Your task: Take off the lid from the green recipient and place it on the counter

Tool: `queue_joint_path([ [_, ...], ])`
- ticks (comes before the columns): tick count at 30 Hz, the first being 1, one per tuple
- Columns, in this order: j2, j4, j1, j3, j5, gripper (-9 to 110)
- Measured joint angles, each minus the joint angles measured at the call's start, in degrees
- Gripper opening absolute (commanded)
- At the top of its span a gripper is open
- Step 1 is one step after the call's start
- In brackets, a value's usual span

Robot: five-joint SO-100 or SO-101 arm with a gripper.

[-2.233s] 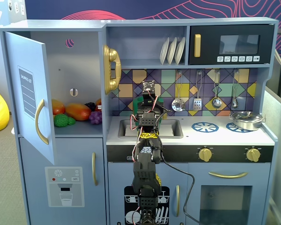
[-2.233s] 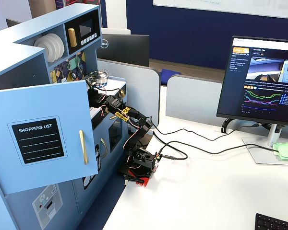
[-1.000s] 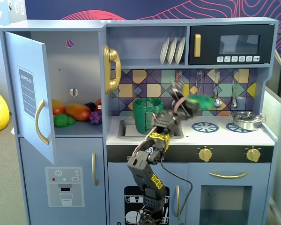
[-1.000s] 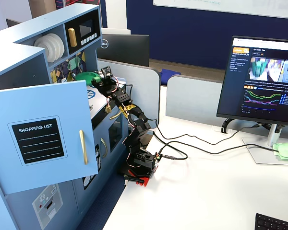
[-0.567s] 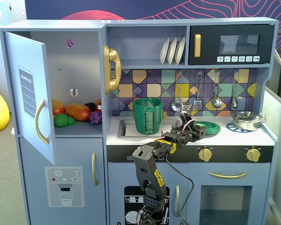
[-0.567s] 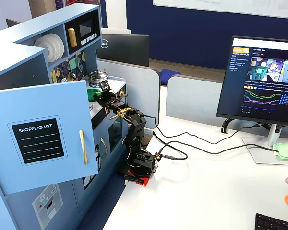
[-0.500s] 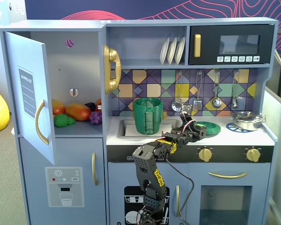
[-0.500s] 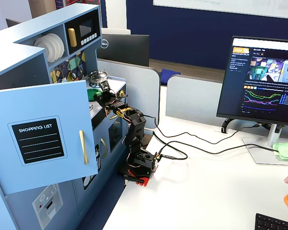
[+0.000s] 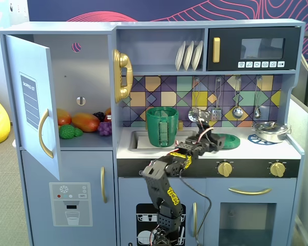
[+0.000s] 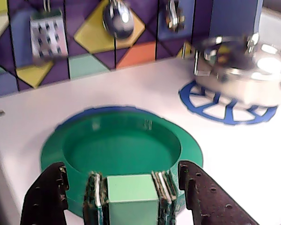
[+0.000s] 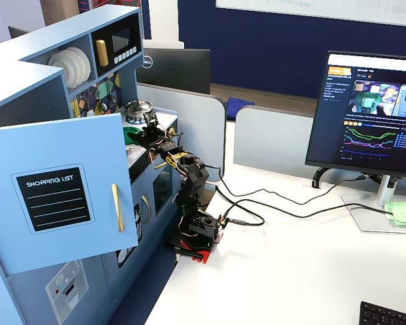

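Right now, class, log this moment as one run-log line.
lid: right side up on counter, over burner ring | green recipient: uncovered, in the sink | tool: open, fingers astride lid's knob | silver pot: on the other burner ring

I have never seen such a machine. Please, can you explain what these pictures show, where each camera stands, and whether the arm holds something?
A small black robot arm stands before a blue toy kitchen. One fixed view looks at the kitchen's front, another fixed view sees it from the side across a desk, and the wrist view rides on the arm. The gripper has two fingers. They are spread apart around a small green block on the lid, without clamping it. The lid lies knob side up on the white counter. The green recipient stands uncovered by the sink. A silver pot sits on a burner.
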Motion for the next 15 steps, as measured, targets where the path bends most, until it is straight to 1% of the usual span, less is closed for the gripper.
queue_joint_path([
  [4,12.39,16.52,-0.26,-0.35,0.62,24],
  [8,25.66,41.48,-4.66,-2.02,-1.85,23],
  [12,35.51,65.39,-10.46,-0.53,-4.31,19],
  [13,37.88,69.52,-12.13,1.05,-4.22,19],
  [15,40.78,73.92,-16.00,5.45,-2.99,18],
])
